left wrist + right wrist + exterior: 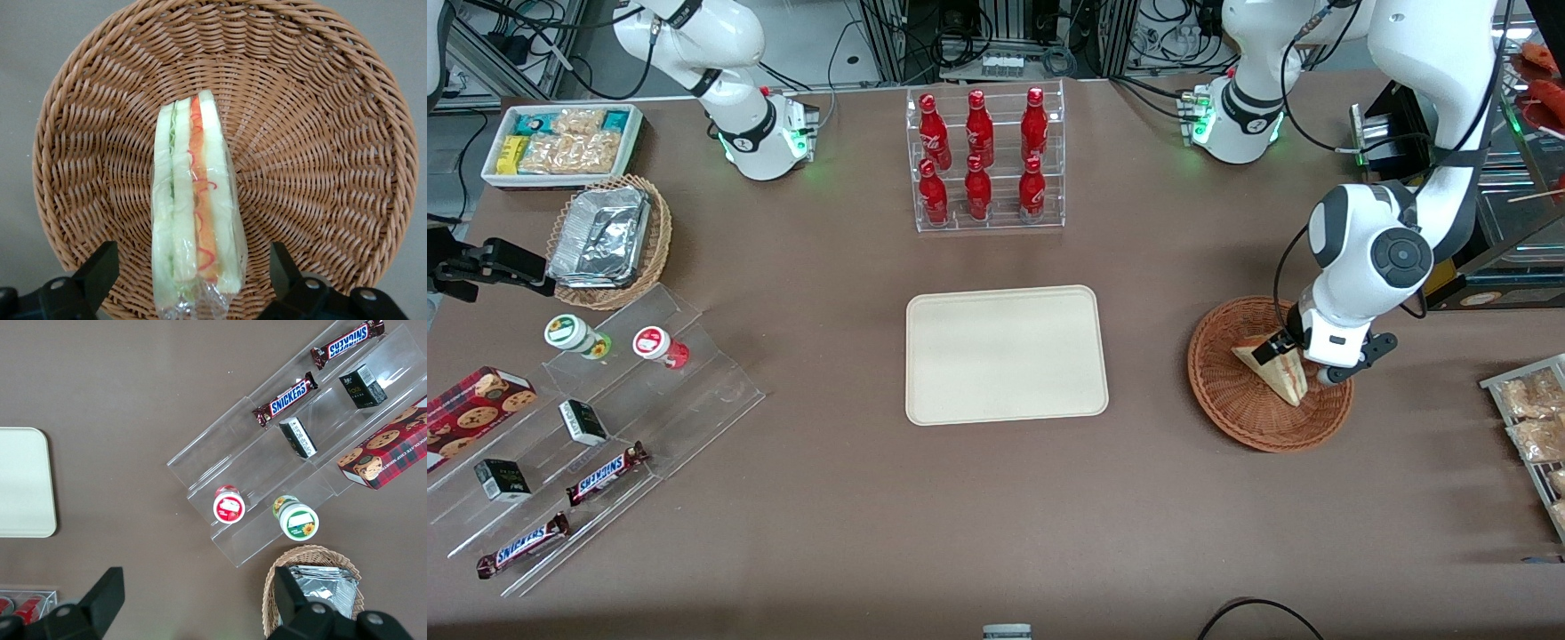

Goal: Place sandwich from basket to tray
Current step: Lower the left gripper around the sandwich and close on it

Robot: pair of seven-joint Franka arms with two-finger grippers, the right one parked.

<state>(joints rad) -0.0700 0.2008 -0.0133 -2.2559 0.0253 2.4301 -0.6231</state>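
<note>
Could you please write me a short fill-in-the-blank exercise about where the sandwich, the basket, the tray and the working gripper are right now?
1. The sandwich lies in the woven ____.
2. The gripper hangs over the basket with its fingers ____, one on each side of the sandwich.
3. The cream tray has ____ on it.
4. The rack of red bottles stands ____ from the front camera than the tray.

Missing words: basket; open; nothing; farther

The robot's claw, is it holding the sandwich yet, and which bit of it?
No, nothing is held. The gripper is open above the basket, with the sandwich between its fingers, which do not touch it.
</note>
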